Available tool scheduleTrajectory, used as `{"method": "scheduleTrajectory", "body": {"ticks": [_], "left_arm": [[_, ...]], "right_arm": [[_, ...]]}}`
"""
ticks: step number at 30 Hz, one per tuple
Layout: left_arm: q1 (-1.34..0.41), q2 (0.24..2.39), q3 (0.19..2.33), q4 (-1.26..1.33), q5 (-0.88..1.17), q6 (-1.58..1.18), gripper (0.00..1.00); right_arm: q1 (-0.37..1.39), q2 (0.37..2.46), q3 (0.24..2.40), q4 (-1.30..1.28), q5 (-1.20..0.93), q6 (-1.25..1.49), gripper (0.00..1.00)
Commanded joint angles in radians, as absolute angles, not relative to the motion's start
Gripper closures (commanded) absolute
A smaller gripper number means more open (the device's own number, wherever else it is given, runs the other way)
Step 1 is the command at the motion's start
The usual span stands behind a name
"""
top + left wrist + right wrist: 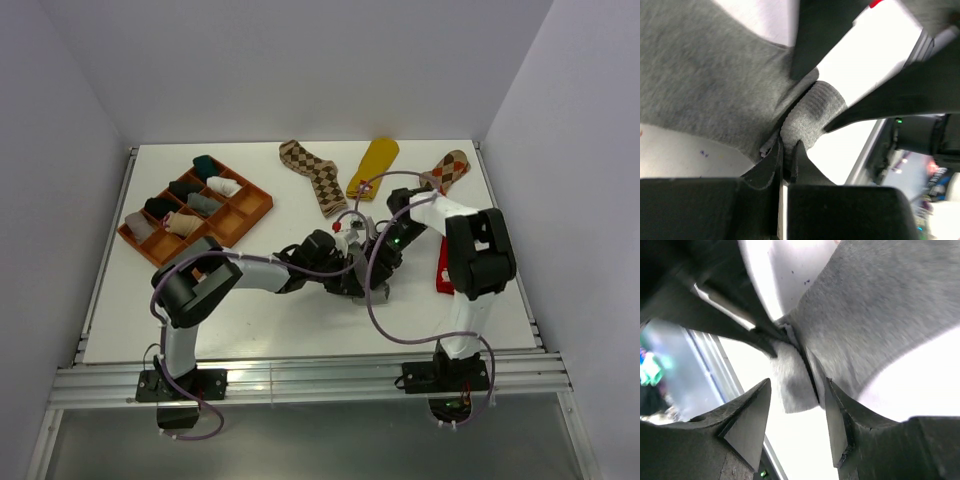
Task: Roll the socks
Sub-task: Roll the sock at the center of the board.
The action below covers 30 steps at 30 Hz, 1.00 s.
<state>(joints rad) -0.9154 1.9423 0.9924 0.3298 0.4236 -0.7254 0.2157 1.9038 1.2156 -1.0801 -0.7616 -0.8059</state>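
Left end effector (786, 150) clamped on grey sock (705, 85), right end effector (797, 385) spread wide around it, sock's ends cut off.

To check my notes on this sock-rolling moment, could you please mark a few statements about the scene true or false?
1. The left jaws are shut on the grey sock. True.
2. The right jaws are clamped fully shut. False: they stand apart, with grey fabric between them.
3. The orange tray is empty. False: it holds rolled socks.
4. The mustard sock lies between two argyle socks. True.
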Motion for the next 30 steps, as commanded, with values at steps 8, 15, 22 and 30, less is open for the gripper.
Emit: {"method": "scheduleTrajectory", "body": {"ticks": [8, 15, 22, 30], "left_arm": [[-0.856, 2.019, 1.002, 0.12, 0.587, -0.868, 1.0], [-0.819, 2.068, 1.028, 0.031, 0.696, -0.859, 1.0], [-0.793, 2.091, 0.989, 0.003, 0.741, -0.833, 1.0], [-0.782, 2.121, 0.979, -0.023, 0.755, -0.824, 1.0]], "right_arm": [[0.137, 1.605, 1.04, -0.818, -0.716, -0.706, 0.44], [0.159, 1.375, 0.875, -0.654, -0.638, -0.771, 0.42], [0.3, 1.169, 0.709, -0.532, -0.56, -0.85, 0.37], [0.538, 1.083, 0.591, -0.422, -0.46, -0.839, 0.35]]}}
